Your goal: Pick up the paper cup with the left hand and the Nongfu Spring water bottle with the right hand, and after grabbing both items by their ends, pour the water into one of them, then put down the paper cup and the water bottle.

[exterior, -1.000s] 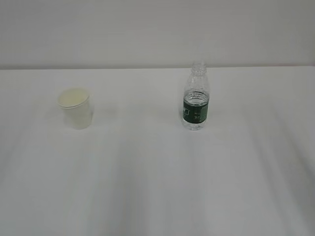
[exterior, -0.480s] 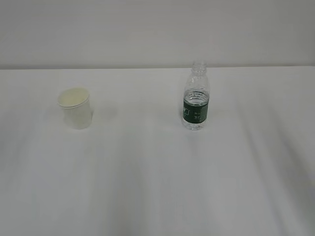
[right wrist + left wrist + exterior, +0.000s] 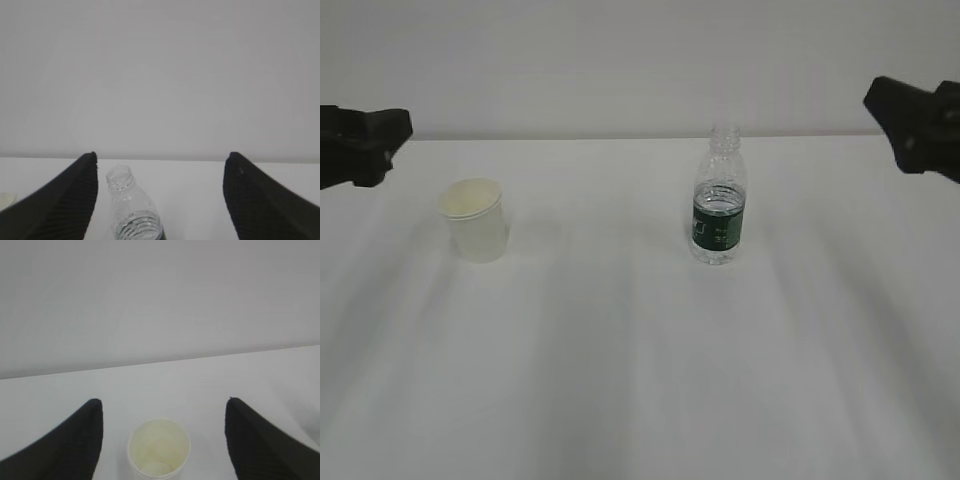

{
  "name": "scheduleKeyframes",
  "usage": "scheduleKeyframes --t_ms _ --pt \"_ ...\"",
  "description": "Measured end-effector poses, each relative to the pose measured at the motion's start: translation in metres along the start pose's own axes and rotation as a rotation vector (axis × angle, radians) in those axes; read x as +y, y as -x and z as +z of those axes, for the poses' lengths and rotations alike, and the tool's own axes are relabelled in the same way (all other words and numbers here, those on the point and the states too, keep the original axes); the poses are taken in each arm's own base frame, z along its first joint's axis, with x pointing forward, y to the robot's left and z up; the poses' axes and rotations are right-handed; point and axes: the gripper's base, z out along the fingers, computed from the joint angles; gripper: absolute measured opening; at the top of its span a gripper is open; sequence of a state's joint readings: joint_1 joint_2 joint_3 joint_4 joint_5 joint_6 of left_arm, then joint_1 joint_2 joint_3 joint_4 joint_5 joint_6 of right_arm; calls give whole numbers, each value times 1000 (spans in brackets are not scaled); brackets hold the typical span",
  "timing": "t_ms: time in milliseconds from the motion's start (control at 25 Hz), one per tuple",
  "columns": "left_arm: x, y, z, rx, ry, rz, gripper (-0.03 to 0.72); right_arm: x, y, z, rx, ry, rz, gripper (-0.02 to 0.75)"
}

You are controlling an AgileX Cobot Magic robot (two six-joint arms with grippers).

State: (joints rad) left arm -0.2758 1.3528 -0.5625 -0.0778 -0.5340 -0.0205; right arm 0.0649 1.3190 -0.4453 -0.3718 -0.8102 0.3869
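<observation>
The white paper cup point(image 3: 475, 218) stands upright on the left of the table; the left wrist view looks down into its cream inside point(image 3: 159, 448). The clear water bottle point(image 3: 719, 198) with a dark green label stands upright right of centre, capless, with water up to about its label; its neck shows in the right wrist view point(image 3: 123, 190). My left gripper point(image 3: 380, 130) hangs open at the left edge, above and left of the cup. My right gripper point(image 3: 888, 105) hangs open at the right edge, well right of the bottle. In each wrist view the object sits between spread jaws.
The white table point(image 3: 620, 350) runs to a plain grey wall point(image 3: 620, 60) behind. Nothing else stands on it.
Both grippers have come into the exterior view, one from each side edge. The cup and the bottle have not moved.
</observation>
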Motion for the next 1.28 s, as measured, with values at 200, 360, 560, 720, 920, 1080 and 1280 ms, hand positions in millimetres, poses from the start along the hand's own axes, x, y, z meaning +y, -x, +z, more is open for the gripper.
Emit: scheduleKeyframes --t_ms 200,360,560,720,920,1080,1280 --pt "-6 -17 11 -46 -23 11 521 1 -30 -5 -22 42 50 587" --pt "-5 -34 9 -63 -22 18 517 -2 -49 -6 -9 29 21 587" --pt "-1 -56 -5 -131 -17 26 515 -7 -73 -1 77 10 -10 587" --pt "1 -76 -8 -104 -12 34 515 -9 -84 1 119 4 -22 587" --pt "2 -99 -1 -14 -16 46 515 -13 -101 3 184 -7 -7 587" --pt "1 -111 2 35 -31 55 515 -17 -115 9 228 -25 8 587" --pt "0 -119 4 67 -46 62 515 -22 -128 24 255 -21 12 614"
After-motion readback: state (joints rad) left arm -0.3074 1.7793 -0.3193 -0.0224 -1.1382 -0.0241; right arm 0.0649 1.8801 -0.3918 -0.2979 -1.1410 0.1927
